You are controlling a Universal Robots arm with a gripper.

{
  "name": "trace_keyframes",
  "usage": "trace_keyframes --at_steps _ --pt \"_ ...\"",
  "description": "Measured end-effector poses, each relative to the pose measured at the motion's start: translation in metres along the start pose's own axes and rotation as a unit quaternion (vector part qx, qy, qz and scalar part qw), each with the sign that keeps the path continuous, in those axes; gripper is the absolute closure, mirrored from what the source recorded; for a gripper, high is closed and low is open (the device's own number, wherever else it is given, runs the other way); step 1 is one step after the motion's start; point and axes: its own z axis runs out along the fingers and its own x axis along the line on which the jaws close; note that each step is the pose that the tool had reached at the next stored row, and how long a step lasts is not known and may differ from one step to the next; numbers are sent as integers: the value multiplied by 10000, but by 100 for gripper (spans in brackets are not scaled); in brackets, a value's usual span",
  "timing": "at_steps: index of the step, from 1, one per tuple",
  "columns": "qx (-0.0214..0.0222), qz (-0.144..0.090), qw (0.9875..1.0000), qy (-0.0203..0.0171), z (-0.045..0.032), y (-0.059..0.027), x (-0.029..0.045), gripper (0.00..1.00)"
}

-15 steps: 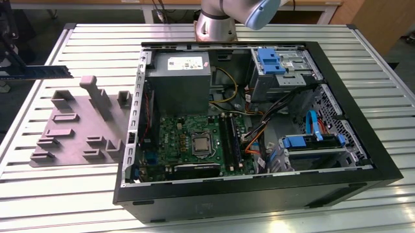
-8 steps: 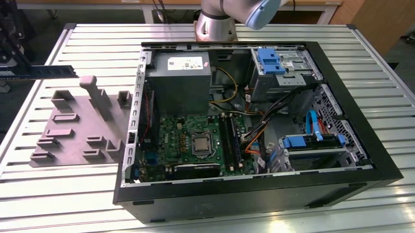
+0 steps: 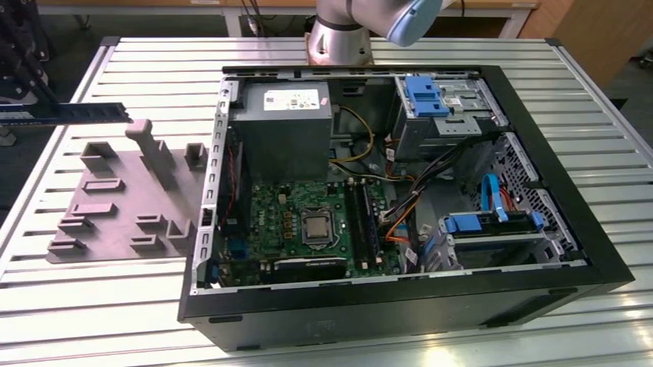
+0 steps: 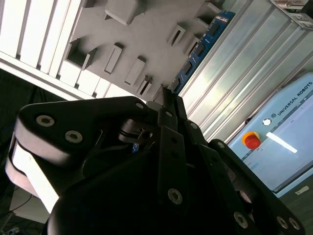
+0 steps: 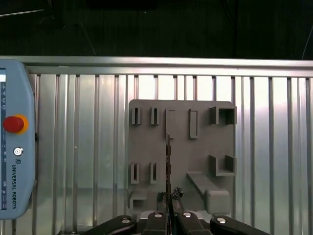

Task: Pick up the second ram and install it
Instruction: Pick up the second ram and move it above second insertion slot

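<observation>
Clamping the second ram (image 5: 168, 156) near its middle over the tray (image 5: 146, 144), your gripper (image 5: 169, 198) has a thin hold. Any jolt & it prob tilts or slips

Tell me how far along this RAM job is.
Pickup looks done: the claw is shut on the second ram, held edge-on over the grey tray. In the exterior view it hangs well outside the open computer case, so seating it in the motherboard slots is left.

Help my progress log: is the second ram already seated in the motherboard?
No, the second ram is in the air by the grey tray, outside the computer case.
</observation>
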Motion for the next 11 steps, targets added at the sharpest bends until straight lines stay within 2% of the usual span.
trace_keyframes --at_steps 11 --pt "0 0 10000 0 -3 -111 -2 86"
